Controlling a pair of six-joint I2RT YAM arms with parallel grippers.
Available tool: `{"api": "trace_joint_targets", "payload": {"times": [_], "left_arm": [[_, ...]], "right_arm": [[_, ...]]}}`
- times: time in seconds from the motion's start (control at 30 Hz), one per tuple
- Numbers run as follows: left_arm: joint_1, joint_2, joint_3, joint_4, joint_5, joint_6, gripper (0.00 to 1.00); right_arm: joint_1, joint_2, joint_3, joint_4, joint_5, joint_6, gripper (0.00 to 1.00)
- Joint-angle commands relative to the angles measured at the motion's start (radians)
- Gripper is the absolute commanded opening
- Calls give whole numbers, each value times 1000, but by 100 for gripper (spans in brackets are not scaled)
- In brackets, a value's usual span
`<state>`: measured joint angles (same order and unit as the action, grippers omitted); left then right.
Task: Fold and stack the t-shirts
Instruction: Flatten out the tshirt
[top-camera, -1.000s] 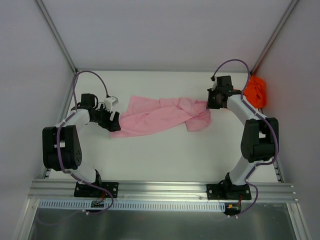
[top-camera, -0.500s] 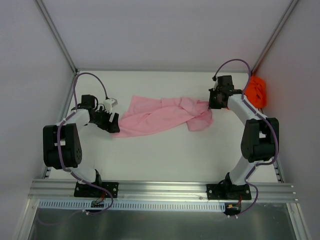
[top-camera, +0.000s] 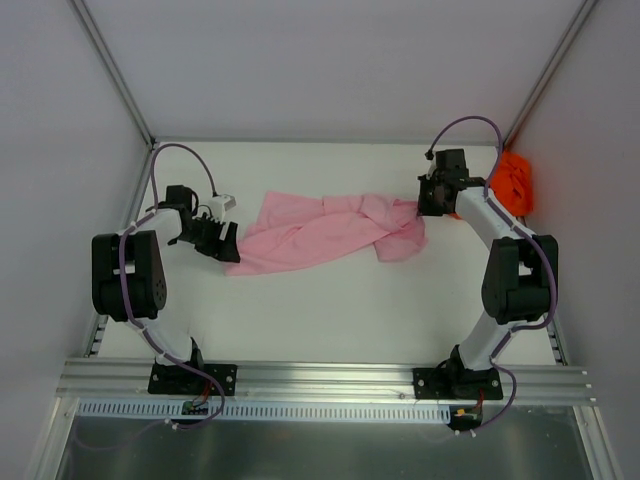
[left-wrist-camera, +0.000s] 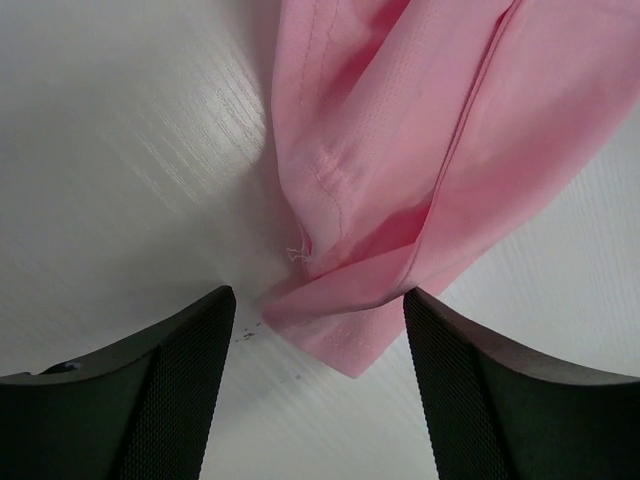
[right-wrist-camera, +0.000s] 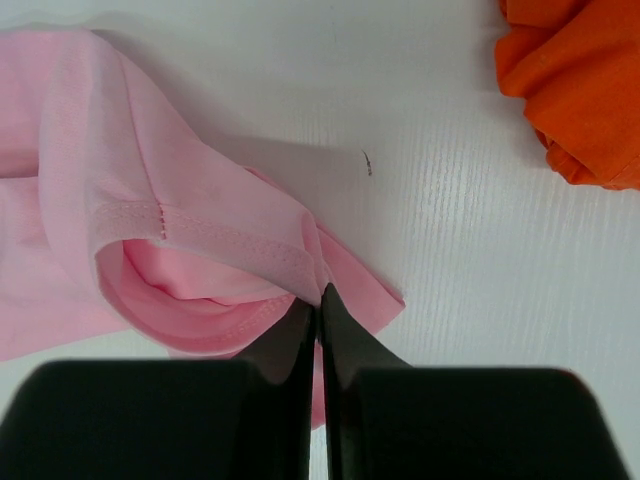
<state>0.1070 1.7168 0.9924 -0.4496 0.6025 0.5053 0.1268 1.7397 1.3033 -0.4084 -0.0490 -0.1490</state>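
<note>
White panel walls close in a white table (top-camera: 330, 310) with a faint lined grain, and a ribbed aluminium rail (top-camera: 320, 378) runs along its near edge. Across the far middle of the table the pale pink t-shirt (top-camera: 320, 232) lies rumpled and stretched sideways. The left jaws stand open, one to each side of its lower left corner. The right jaws are pinched tight on the stitched hem at its right end. The orange-red t-shirt (top-camera: 513, 182) sits bunched in the far right corner, apart from the pink one.
</note>
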Motion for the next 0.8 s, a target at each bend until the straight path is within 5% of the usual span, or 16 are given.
{"api": "trace_joint_targets", "payload": {"times": [0.0,0.33,0.43,0.77], "left_arm": [[10,7,11,-31,22,-13,67],[8,-26,-21,-15,29,-8,21],[8,-46,-34,2,28,-10,0],[8,-341,-81,61,-59,-86,0]], "right_arm": [[-9,-6,37,2,-2,6,1],[-9,-2,45,0,-2,8,1],[-9,-2,48,0,-14,15,2],[-3,-81,-88,81,-247,46,2]]}}
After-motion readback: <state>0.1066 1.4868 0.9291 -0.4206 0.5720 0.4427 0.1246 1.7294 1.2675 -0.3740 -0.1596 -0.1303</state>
